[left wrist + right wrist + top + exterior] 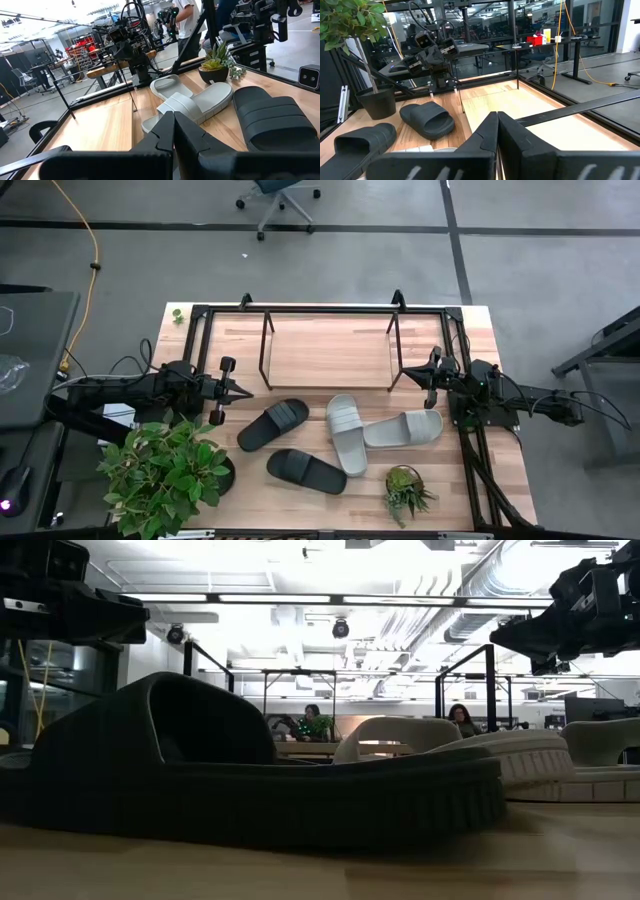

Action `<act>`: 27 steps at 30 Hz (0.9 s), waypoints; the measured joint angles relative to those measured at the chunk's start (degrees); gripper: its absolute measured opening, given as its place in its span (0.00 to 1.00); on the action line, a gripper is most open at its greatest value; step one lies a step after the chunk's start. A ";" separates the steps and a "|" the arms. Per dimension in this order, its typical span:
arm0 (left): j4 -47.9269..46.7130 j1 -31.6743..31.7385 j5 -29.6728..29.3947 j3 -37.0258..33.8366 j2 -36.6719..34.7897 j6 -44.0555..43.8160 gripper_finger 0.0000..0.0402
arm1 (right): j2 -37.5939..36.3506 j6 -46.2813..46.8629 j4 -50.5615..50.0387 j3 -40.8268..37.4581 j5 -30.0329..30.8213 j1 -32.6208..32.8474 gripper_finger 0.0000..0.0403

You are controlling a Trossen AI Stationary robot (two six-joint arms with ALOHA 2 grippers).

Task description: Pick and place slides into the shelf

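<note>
The wooden table (300, 345) carries everything, and the shelf (330, 310), a low black-tube rack with a light wood base, fills its far half toward twelve o'clock, long axis running nine to three. Nothing lies in it.

Next in size is the large potted plant (165, 470) at about seven o'clock on the table, its leaves spreading just in front of the left arm.

The four slides lie in front of the shelf, near the table's middle. One black slide (273, 424) has its long axis running from eight to two o'clock; the other black slide (306, 471), nearer the front edge, runs from ten to four. The two grey ones touch (one overlapping the other at their near ends): the first grey slide (345, 433) runs roughly twelve to six, and the second grey slide (403, 429) lies almost nine to three.

A small succulent pot (405, 490) stands at five o'clock, just in front of the grey pair.

The left gripper (243, 390) hovers at nine o'clock beside the first black slide, fingers pressed together, holding nothing. The right gripper (404, 379) waits at three o'clock by the shelf's right post, fingers likewise together and empty.
</note>
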 joint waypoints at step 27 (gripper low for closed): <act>0.39 -0.01 0.00 0.01 0.00 -11.80 0.00 | 0.00 1.52 0.00 0.02 -0.17 0.00 0.00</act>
